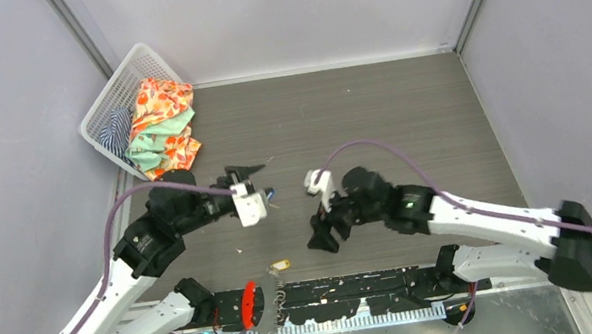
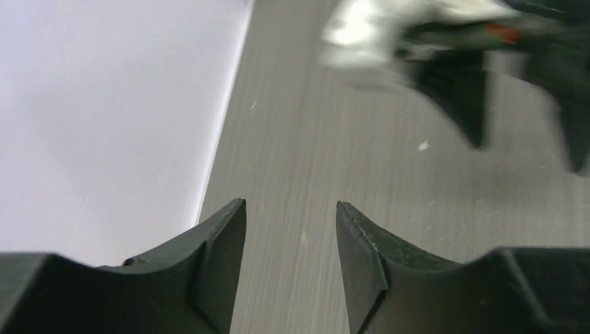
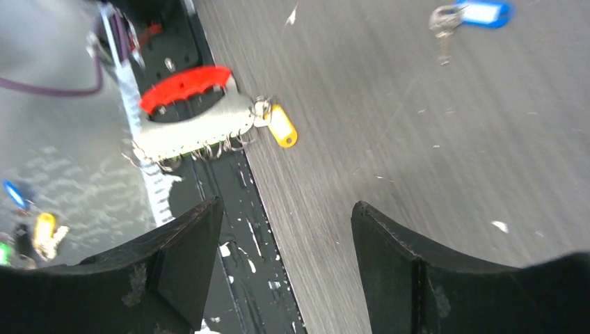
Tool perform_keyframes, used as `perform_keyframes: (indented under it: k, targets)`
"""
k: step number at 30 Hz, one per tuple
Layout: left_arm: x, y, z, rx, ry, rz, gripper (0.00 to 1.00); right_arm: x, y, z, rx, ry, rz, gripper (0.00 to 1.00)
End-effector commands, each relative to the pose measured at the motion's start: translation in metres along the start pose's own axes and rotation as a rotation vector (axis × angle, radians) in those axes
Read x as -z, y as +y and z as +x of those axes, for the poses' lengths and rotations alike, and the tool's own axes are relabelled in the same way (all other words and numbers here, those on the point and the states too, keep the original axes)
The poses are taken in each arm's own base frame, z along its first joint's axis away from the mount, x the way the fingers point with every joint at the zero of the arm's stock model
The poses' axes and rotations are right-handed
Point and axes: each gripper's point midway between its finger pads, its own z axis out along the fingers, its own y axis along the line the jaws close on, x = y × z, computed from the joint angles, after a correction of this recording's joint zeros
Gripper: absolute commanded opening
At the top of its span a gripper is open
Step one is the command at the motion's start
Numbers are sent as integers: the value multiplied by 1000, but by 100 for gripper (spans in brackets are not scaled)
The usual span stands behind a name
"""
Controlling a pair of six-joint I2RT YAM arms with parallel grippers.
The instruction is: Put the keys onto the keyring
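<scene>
Nearest in the right wrist view are the two black fingers of the right tool. They stand wide apart and there is nothing between them. A little beyond them, toward the upper left of that frame, the keyring lies on the black rail at the near edge of the worktop. Its red tag is on top and thin grey rings stick out along its side.

The yellow key lies with its head touching the ring end of the keyring. Whether it is really threaded on a ring or only rests against it, I cannot tell. Farther away, in the upper right corner, the blue key lies alone on the bare worktop, well apart from the keyring.

In its own view the left tool is also parted, less widely, and it is empty. It hangs over the worktop, and in the top view the blue key is just beside it.

As I judge it, at most one key is on the keyring. The blue key is not yet on, and it has to be picked up, carried to the keyring and threaded onto a ring.
</scene>
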Motion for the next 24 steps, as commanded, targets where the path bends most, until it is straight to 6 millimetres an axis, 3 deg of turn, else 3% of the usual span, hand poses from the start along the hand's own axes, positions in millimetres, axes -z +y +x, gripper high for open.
perform_keyframes:
  k: [1,5,9,13,19,24]
  targets:
    - [22,65,34,210,101,-295,55,-58,10,-11,154,-53,0,73]
    - [46,94,75,406,166,-409,64,-112,34,2,255,14,-63,76]
    - [56,97,99,579,187,-398,76,-146,48,20,258,71,-125,75]
    - [56,94,106,631,198,-398,82,-170,55,40,274,115,-140,69]
    - [59,94,93,618,158,-412,85,-196,26,64,301,177,20,54]
    - [63,97,85,595,145,-416,86,-181,-7,81,337,220,170,31]
